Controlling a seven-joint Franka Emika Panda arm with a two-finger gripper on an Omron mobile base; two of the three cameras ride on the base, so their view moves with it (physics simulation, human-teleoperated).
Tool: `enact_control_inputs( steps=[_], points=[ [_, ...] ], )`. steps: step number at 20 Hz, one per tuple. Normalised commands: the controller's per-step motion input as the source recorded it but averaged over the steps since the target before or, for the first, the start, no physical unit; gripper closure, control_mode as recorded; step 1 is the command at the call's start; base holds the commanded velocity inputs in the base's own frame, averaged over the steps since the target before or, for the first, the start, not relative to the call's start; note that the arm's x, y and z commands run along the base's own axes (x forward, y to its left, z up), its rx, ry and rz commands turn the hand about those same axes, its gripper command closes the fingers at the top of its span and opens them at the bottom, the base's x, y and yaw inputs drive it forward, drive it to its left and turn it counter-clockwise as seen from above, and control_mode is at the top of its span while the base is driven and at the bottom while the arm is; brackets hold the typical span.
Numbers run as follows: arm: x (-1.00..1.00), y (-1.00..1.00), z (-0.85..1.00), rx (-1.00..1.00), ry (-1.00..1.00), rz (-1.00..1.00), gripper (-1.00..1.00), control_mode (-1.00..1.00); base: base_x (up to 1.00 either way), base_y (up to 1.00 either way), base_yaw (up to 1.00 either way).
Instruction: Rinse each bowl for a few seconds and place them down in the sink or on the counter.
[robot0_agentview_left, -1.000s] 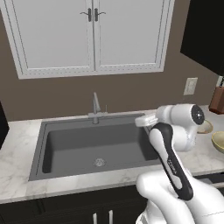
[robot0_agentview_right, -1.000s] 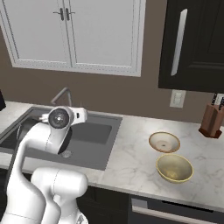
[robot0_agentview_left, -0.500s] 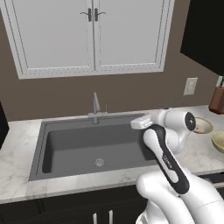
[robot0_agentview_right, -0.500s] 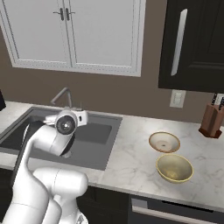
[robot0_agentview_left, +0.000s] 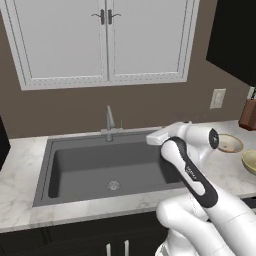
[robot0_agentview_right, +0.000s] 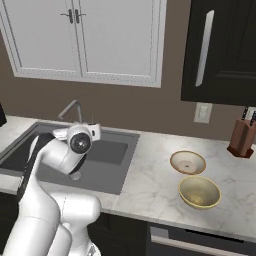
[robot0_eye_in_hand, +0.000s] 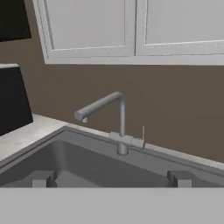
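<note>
tan bowl (robot0_agentview_right: 187, 162) and cream-yellow bowl (robot0_agentview_right: 199, 191) sit upright (nearly touching) on the counter (robot0_agentview_right: 150, 180).

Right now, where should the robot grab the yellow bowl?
On its rim, coming down from above. The yellow bowl sits upright and open on the counter, so its thin edge is the easiest part to pinch. The near side is probably best, away from the tan bowl.

dark grey sink (robot0_agentview_left: 80, 165), white veined counter (robot0_agentview_right: 150, 185), tan bowl (robot0_agentview_right: 187, 162), cream-yellow bowl (robot0_agentview_right: 199, 192)
</note>
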Motion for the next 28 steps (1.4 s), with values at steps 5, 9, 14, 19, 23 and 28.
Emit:
enact_control_inputs(
  steps=[5,9,14,19,23,28],
  points=[
    [0.22,0.12,-0.15,0.03,-0.08,0.03,-1.00,-1.00,0.00,0.00,0.00],
    [0.21,0.13,-0.15,0.02,-0.11,0.03,-1.00,-1.00,0.00,0.00,0.00],
    [0.22,0.13,-0.12,0.01,-0.10,0.01,-1.00,-1.00,0.00,0.00,0.00],
    [0.25,0.15,-0.15,0.01,-0.02,0.00,-1.00,-1.00,0.00,0.00,0.00],
    [0.26,0.14,-0.17,0.01,0.00,0.00,-1.00,-1.00,0.00,0.00,0.00],
    [0.26,0.06,-0.17,0.02,-0.02,0.00,-1.00,-1.00,0.00,0.00,0.00]
  ],
)
